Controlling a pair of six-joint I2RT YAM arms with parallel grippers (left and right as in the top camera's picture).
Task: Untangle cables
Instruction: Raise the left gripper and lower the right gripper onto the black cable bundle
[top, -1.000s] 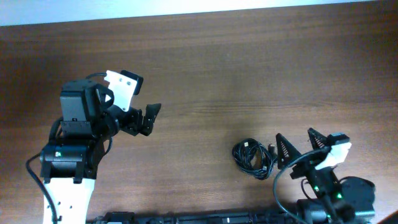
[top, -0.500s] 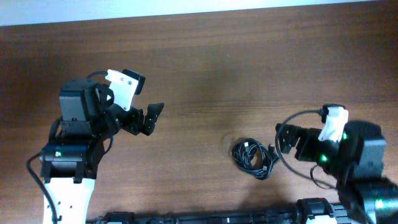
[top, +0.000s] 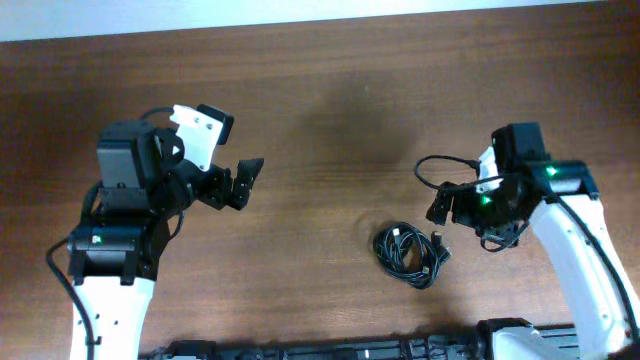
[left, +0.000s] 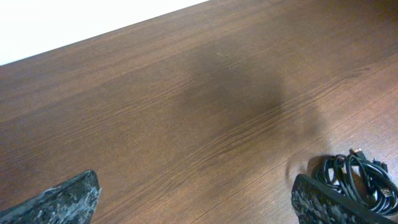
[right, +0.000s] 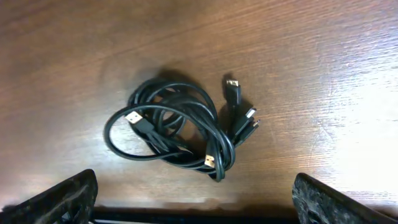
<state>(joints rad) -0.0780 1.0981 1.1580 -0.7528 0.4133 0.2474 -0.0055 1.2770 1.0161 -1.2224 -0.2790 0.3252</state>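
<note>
From overhead, the cables (top: 408, 255) lie as one small black bundle on the brown tabletop (top: 330, 90), toward its near right side. The right end effector (top: 447, 207) hangs just beside them. Its fingers are dark and hard to separate here. The left end effector (top: 243, 186) is well apart from the bundle, released and with nothing in it.

In the left wrist view the two fingers stand wide apart over bare wood. Only a part of the cables (left: 357, 177) shows at the right border, cut off by the frame and by one finger.

In the right wrist view the right end effector is also released and empty, with the bundle lying ahead of it. Several plugs (right: 249, 115) stick out of the loops. I cannot count the cords, or tell which strand passes over which.

The risk, as I judge it, is a grasp on the whole bundle. This would lift it as one lump or tighten the knot, and a plug could catch in a loop.
</note>
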